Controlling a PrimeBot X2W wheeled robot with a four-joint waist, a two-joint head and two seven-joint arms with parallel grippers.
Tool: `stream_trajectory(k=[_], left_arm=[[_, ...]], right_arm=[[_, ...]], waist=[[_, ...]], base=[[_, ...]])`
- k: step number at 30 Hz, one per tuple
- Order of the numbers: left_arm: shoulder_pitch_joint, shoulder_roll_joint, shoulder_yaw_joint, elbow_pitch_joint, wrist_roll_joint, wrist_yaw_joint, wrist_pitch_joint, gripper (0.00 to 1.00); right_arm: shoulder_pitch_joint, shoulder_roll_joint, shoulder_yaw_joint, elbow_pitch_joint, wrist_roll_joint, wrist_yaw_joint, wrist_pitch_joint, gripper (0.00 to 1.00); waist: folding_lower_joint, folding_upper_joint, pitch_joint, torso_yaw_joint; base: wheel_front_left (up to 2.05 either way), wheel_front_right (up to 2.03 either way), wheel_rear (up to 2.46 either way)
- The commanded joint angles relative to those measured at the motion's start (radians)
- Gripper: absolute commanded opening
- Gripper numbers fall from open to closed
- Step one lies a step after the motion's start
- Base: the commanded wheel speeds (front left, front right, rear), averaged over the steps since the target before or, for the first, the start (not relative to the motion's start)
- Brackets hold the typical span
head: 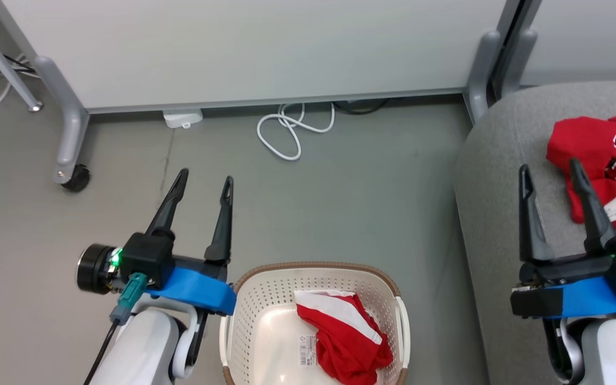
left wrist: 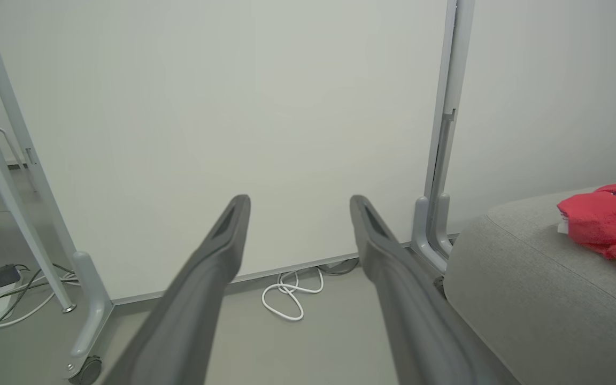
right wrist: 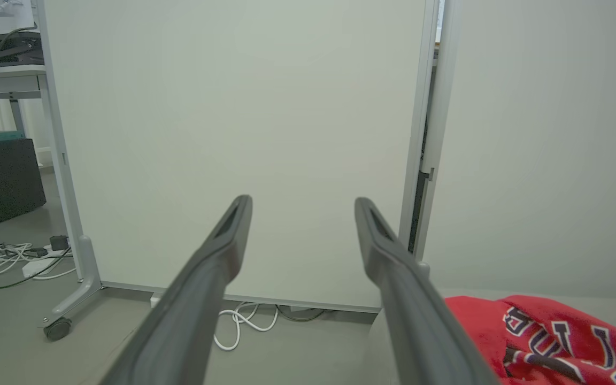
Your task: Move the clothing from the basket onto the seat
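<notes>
Grey floor (head: 367, 203); left gripper (head: 205, 175) and right gripper (head: 549, 166) gape, empty; red garment (head: 351, 334) in basket (head: 257, 315) looks limp, light. I'd pinch its bunched ridge.

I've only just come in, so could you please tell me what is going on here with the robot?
The robot is partway through moving laundry. One bright red garment with block lettering lies on the large light-grey fabric seat; a second red, white-striped garment sits in the cream-white perforated plastic basket. Both grippers are open and empty: the left gripper beside the basket, the right gripper over the seat.
</notes>
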Motion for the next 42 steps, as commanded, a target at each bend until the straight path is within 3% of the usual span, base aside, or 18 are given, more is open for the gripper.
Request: stream_trajectory(k=[1,15,42], left_arm=[[0.03,-0.006,0.025,-0.004,0.008,-0.005,-0.005,1.0],[0.21,-0.018,0.202,-0.053,0.073,-0.041,-0.005,1.0],[0.305,-0.081,0.327,-0.072,0.148,-0.098,-0.005,1.0]], right_arm=[[0.026,0.005,0.013,-0.008,-0.009,0.0,0.0,1.0],[0.178,0.01,0.024,-0.072,0.012,0.0,0.0,1.0],[0.267,0.01,0.009,-0.06,0.061,0.0,0.0,1.0]], waist=[[0.0002,-0.0001,-0.016,0.008],[0.0002,-0.0001,-0.101,0.026],[0.0002,-0.0001,-0.136,0.013]], base=[[0.0,0.0,0.0],[0.0,0.0,0.0],[0.0,0.0,0.0]])
